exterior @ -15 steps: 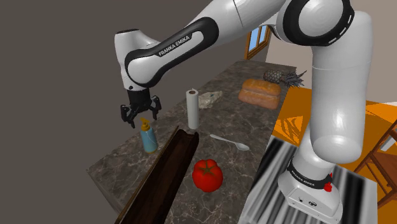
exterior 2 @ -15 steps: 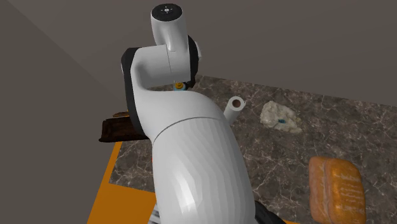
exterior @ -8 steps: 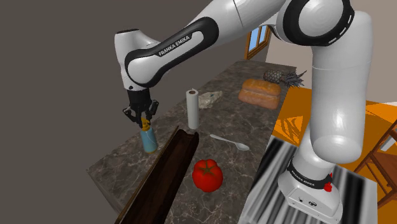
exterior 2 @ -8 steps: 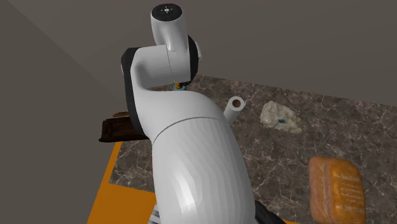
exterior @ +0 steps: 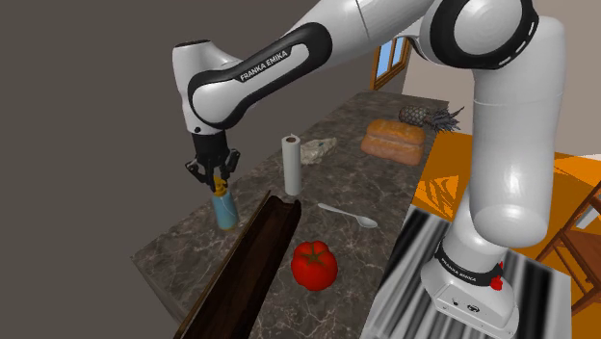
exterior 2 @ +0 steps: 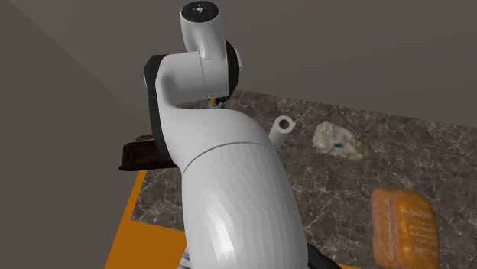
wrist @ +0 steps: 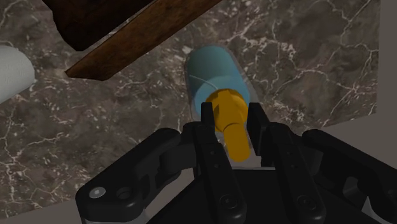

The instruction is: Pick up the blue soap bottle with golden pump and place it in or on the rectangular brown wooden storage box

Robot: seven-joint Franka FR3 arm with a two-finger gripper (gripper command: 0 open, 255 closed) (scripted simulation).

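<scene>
My tool (wrist: 228, 114) has both fingers pinched on the golden pump (wrist: 231, 127) of the blue soap bottle (exterior: 225, 210). The bottle hangs just off the counter (exterior: 339, 166) beside the wooden box (exterior: 262, 248), along its long wall. My worry is that the hold is on the narrow pump alone, so on lifting higher the body could swing, slip free, or clip the box wall. The bottle's long axis is upright, with the pump pointing up into the tool.

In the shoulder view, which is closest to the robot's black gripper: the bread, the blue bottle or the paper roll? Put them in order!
1. blue bottle, right under the gripper, pump clasped.
2. paper roll, upright, toward the view's right.
3. bread, farther right and back.
</scene>
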